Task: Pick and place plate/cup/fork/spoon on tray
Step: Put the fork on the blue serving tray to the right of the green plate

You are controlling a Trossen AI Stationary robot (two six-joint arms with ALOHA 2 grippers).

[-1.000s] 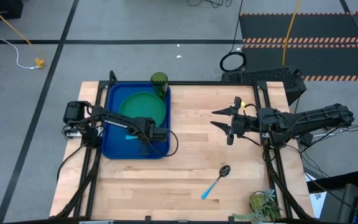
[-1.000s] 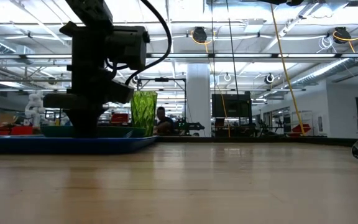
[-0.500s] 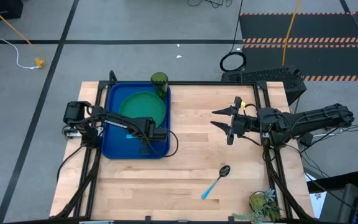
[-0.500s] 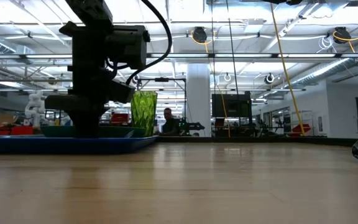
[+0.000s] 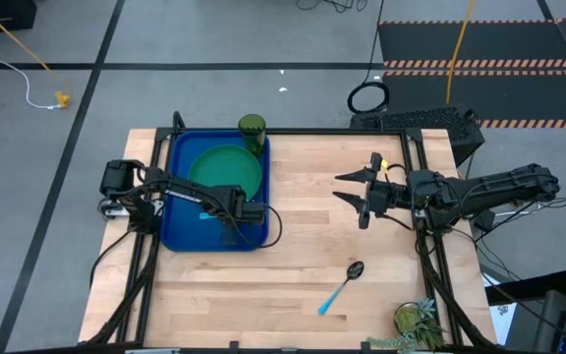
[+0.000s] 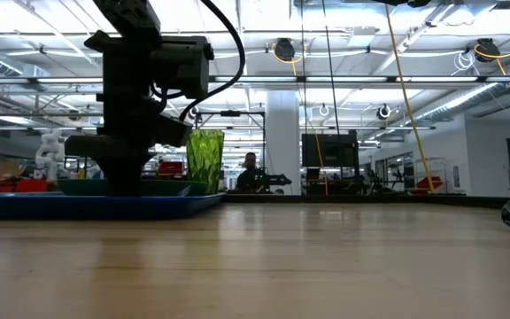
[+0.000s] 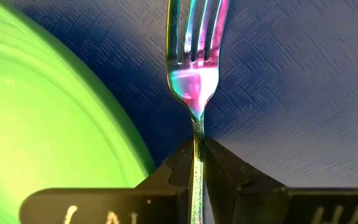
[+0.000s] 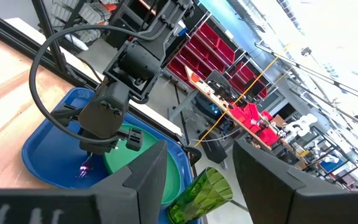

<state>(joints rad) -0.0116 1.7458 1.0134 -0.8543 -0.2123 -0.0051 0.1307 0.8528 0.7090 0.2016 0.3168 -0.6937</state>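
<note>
Left gripper (image 7: 197,163), fingers pinched on the fork (image 7: 194,68), holds it low over the blue tray (image 5: 183,234) at left-center of the overhead frame, tines just beside the green plate (image 5: 226,169). Cup (image 5: 252,128) stands at the tray's upper-right corner; spoon (image 5: 342,285) lies on bare wood, lower right. Right gripper (image 5: 352,194) waits mid-frame w/ fingers spread. Risk: release too near the plate could leave the fork propped on its rim.
</note>
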